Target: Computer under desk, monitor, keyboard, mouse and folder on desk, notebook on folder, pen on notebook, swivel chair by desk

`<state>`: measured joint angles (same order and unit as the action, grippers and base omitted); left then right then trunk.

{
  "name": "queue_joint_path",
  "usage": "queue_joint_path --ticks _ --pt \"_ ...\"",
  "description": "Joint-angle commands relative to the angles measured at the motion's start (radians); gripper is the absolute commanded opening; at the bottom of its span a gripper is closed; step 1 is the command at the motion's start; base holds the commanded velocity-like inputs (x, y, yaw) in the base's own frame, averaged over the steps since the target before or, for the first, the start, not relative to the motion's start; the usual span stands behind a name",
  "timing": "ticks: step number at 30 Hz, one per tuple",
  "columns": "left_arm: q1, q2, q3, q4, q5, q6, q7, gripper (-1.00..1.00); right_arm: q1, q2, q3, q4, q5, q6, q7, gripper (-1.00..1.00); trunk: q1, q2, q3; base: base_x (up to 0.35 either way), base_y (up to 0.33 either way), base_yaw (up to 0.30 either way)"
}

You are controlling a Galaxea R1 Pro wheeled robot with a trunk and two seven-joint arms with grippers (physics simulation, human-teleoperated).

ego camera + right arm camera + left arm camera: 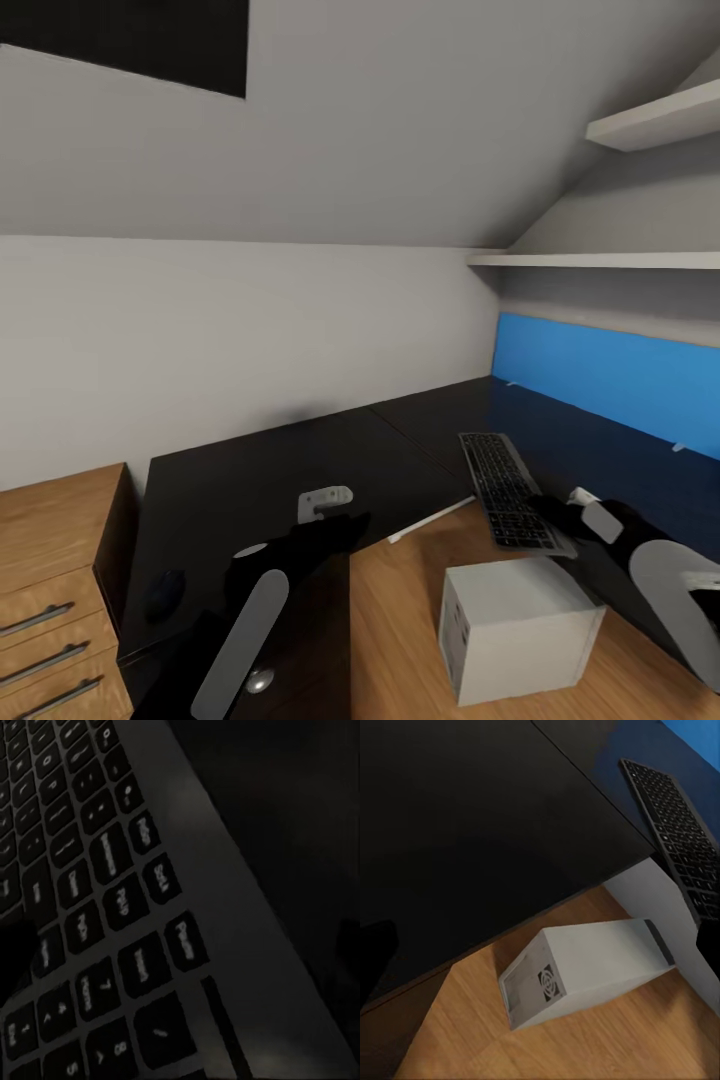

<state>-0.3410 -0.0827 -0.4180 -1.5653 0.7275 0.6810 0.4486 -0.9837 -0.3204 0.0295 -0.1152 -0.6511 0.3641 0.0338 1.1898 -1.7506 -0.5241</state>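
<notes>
The keyboard (503,487) lies lengthwise along the black desk (250,480), and its near end juts past the desk's inner edge. My right gripper (553,513) is at that near end. In the right wrist view the keys (112,870) are very close, with a dark finger (16,958) far out to one side, so the jaws look open. My left gripper (338,528) hovers open over the desk's near wing with nothing in it. The pale computer (515,628) stands on the floor by the desk's inner corner, also as computer (585,971). A dark mouse (165,593) rests near the desk's left front. Monitor, folder, notebook, pen and swivel chair are out of view.
A light-wood drawer cabinet (50,590) stands against the desk's left end. The blue back panel (610,375) runs along the right wing, with wall shelves (650,120) above it. A small pale grey piece (325,498) is part of my left gripper. Wooden floor (400,620) surrounds the computer.
</notes>
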Motion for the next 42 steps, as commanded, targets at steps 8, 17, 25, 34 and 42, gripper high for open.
queue_joint_path --ticks 8,17,25,34,42 --pt "-0.001 0.000 -0.001 -0.001 0.010 0.002 0.010 1.00 0.000 0.002 -0.008 0.034 -0.018 0.008 0.003 1.00 0.000 0.000 -0.001 0.000 0.000 0.016" --pt "-0.001 0.000 -0.001 -0.001 0.010 0.002 0.010 1.00 0.000 0.003 -0.008 0.034 -0.018 0.009 0.003 1.00 0.000 0.000 -0.001 0.000 0.000 0.001" --pt "-0.001 0.000 -0.001 -0.001 0.010 0.002 0.010 1.00 0.000 0.003 -0.007 0.034 -0.018 0.008 0.003 1.00 0.000 0.000 0.001 0.000 0.000 0.117" --pt "-0.001 0.000 -0.001 -0.001 0.010 0.002 0.010 1.00 0.000 0.003 -0.008 0.034 -0.018 0.009 0.003 1.00 0.000 0.000 0.002 -0.033 -0.042 0.057" --pt "-0.001 0.001 -0.001 -0.001 0.010 0.002 0.010 1.00 0.000 0.003 -0.008 0.034 -0.018 0.008 0.003 1.00 0.000 0.000 0.002 -0.048 -0.055 0.001"
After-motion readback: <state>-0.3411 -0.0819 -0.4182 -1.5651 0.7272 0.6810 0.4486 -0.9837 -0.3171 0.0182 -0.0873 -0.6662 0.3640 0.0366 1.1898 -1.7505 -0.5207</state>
